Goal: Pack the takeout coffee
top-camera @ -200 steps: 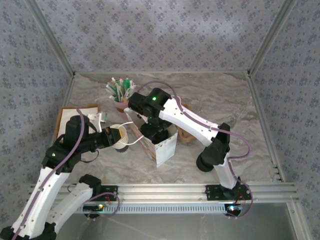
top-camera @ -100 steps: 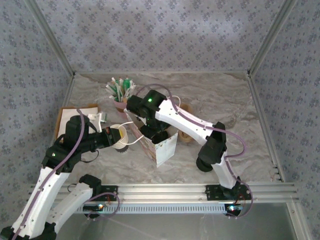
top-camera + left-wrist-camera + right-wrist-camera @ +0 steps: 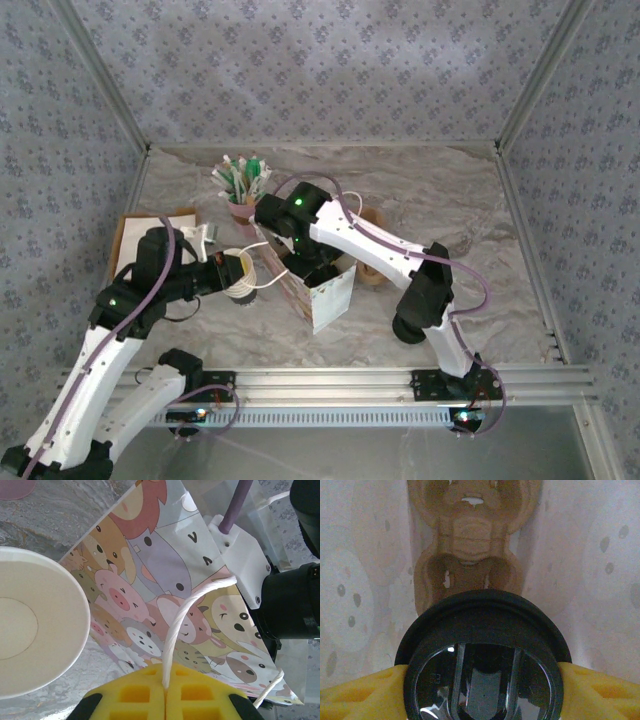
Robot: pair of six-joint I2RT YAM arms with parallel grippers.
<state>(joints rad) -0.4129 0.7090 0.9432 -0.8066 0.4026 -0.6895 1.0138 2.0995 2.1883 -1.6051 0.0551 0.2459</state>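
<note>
- A marble-patterned table is enclosed by walls covered in a small repeating print.
- A paper bag printed with cartoon animals stands open near the middle of the table.
- A moulded pulp tray, brown and matte with rounded wells, is seen inside the bag at its bottom.
- The takeout coffee, under a round black lid of glossy plastic with a raised rim, is held inside the bag above that tray. Whether it touches the tray cannot be told.
- The right gripper is clamped on the lid, with one yellow finger pressed against each side of the rim.
- A stack of empty paper cups, white at the rims and cream inside, stands upright and uncovered on the table, outside the bag and just beside its left face.
- Nothing can be made out inside the top cup apart from its pale round base.
- The left gripper is pressed together on the bag's white twisted cord handle, which arches up from between the yellow pads to the bag's upper edge.
- A pink cup stands behind the bag and is filled with green-and-white sticks that fan out above its rim.
</note>
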